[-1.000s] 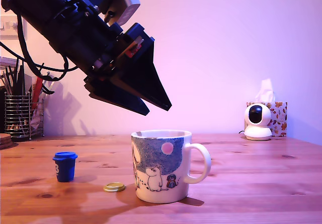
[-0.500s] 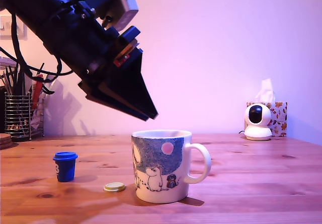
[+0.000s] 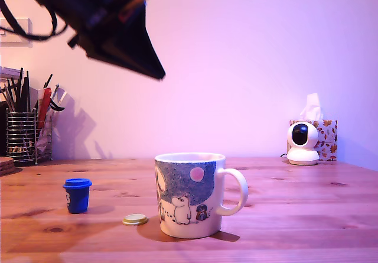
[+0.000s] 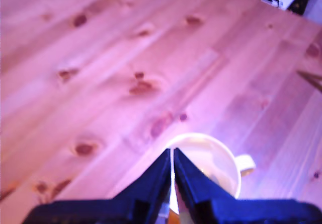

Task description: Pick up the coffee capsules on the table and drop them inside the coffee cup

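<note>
We see the blue coffee capsule (image 3: 77, 195) standing upright on the pine table (image 3: 295, 216) at about nine o'clock from the Moomin coffee cup (image 3: 190, 195), well apart from it, so it needs a clear reach; a small gold lid (image 3: 134, 219) lies just beside the cup's base. Our gripper (image 4: 172, 156) hangs high above at roughly eleven o'clock from the cup, its jaws pressed together with only a sliver between them and nothing visibly held; the olive capsule is not in sight, and we cannot tell whether it lies inside the cup.

A large white ceramic coffee cup (image 3: 190, 194) is standing upright on the wooden desk (image 3: 307, 210), its loop handle pointing toward the exterior view's right. A blue-grey picture band is wrapping around it, showing a pink circle and a white cartoon figure. In the wrist view, the coffee cup (image 4: 209, 158) is showing a pale interior. A small bright blue coffee capsule (image 3: 77, 195) with a wider rim is sitting upright, well apart on the exterior view's left.
</note>
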Available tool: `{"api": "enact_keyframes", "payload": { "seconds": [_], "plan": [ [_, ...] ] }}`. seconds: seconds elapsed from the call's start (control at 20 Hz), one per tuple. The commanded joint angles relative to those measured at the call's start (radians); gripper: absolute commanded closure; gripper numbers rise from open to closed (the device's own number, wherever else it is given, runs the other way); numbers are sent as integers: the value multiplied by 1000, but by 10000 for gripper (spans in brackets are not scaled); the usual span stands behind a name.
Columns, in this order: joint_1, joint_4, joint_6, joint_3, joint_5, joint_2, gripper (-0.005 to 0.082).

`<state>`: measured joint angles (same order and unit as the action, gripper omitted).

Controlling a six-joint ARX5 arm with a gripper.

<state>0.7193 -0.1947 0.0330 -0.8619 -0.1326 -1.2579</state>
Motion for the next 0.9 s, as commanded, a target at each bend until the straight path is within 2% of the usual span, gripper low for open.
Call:
{"api": "enact_keyframes", "payload": {
  "seconds": [0.0, 0.15, 0.45, 0.85],
  "plan": [
    [3, 18, -3, 23, 21, 39, 793],
    [2, 48, -18, 104, 56, 108, 793],
    [-16, 177, -99, 296, 81, 285, 793],
    [-35, 227, -139, 475, 224, 493, 793]
  ]
}}
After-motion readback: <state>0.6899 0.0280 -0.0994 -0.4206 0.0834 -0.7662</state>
